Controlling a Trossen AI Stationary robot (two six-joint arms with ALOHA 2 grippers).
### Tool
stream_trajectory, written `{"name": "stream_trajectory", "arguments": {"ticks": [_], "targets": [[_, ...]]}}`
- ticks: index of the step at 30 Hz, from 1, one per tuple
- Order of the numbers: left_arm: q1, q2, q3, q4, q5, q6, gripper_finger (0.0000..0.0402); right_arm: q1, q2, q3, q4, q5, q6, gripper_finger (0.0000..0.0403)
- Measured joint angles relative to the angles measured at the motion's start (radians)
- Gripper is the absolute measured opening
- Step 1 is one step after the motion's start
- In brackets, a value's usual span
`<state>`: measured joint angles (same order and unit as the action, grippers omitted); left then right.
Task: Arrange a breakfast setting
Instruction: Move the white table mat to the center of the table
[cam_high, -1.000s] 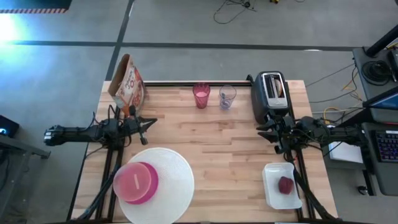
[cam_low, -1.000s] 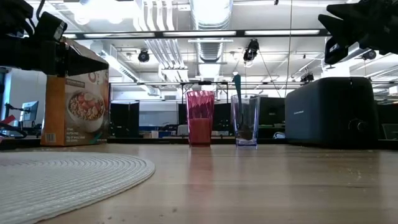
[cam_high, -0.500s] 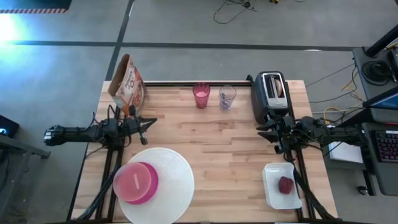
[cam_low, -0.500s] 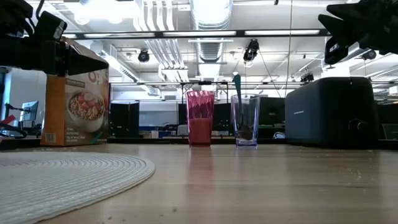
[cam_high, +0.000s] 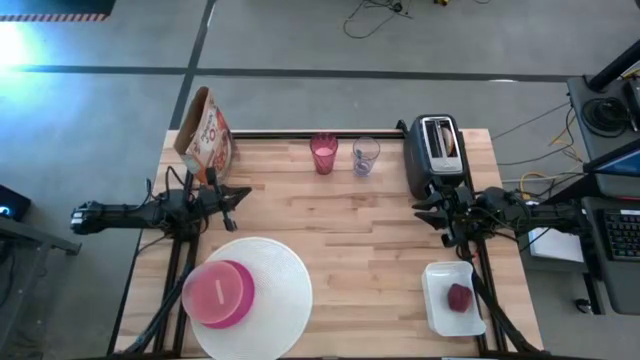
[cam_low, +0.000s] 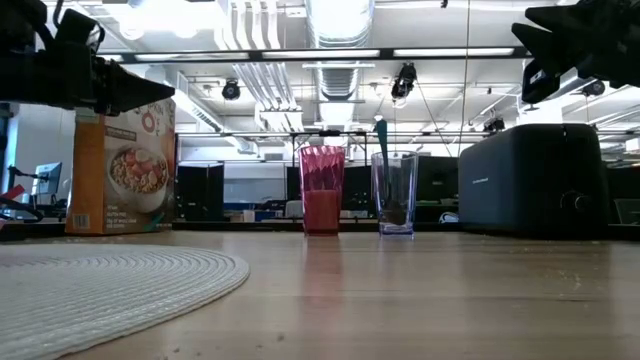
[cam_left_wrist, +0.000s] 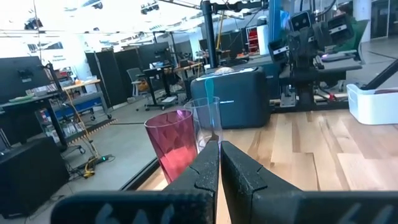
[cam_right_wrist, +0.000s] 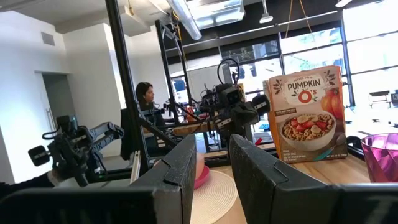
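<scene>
The large white round plate (cam_high: 270, 290) lies at the table's near left, and the smaller magenta plate (cam_high: 217, 293) sits on its left part. The pink translucent cup (cam_high: 323, 152) stands at the far middle. The dark red fruit (cam_high: 459, 296) lies in a white tray (cam_high: 440, 310) at the near right. A pink bowl sits on the magenta plate, and I cannot make out a bagel. My left gripper (cam_high: 235, 195) is shut and empty above the table's left, pointing right. My right gripper (cam_high: 420, 210) is slightly open and empty in front of the toaster, pointing left.
A black toaster (cam_high: 437, 155) stands at the far right. A clear glass with a spoon (cam_high: 365, 155) stands beside the pink cup. A cereal box (cam_high: 205, 135) stands at the far left corner. Bare wood lies in the table's middle (cam_high: 340, 230).
My left gripper has risen slightly, so more of the cereal box's top shows below it in the low view.
</scene>
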<state>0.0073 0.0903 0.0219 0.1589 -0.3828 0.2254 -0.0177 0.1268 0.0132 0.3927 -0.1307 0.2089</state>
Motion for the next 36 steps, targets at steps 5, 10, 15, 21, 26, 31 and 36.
{"name": "stream_trajectory", "arguments": {"ticks": [5,10,15,21,26,31,36], "targets": [[0.0,0.0,0.0,-0.002,0.0,-0.066,0.0,0.0,0.0,0.0,0.0,0.0,0.0,0.0089],[0.0,0.0,0.0,-0.002,0.0,-0.113,0.0,0.0,0.0,0.0,0.0,0.0,0.0,0.0089],[0.001,0.0,0.0,-0.002,-0.009,-0.054,0.0,0.0,0.0,0.0,0.0,0.0,0.0,0.0089],[0.001,0.0,0.0,-0.002,-0.018,-0.156,0.0,0.0,0.0,0.0,0.0,0.0,0.0,0.0089],[0.001,0.0,0.0,0.026,-0.018,-0.149,0.0,0.0,0.0,0.0,0.0,0.0,0.0,0.0089],[0.001,0.0,0.0,0.063,-0.018,-0.074,0.0,0.0,0.0,0.0,0.0,0.0,0.0,0.0089],[0.001,0.0,0.0,0.135,-0.003,-0.203,0.0,0.0,0.0,0.0,0.0,0.0,0.0,0.0089]]}}
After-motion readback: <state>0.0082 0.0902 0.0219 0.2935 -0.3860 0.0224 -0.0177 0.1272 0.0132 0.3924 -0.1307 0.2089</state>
